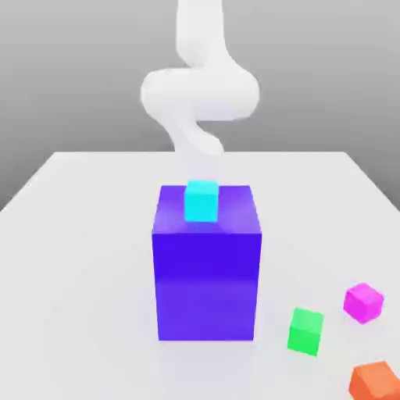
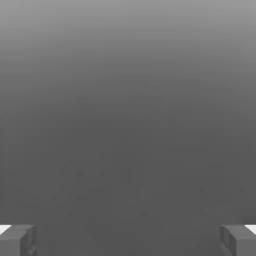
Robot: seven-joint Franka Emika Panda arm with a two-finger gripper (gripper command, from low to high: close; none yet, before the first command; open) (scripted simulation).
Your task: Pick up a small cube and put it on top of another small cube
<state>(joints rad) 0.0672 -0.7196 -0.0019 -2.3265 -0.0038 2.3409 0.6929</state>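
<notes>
Sitting squared to the blue block (image 1: pixel 207 286) beneath, the cyan cube (image 1: pixel 201 201) looks equal-sided (the pincer (image 2: pixel 128 240) stands open).

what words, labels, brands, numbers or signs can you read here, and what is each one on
None: no text to read in either view.
The large glossy blue-violet block, the small cyan cube and the green, magenta and orange cubes show plain faces.
No lettering shows on the white robot arm either.
</notes>
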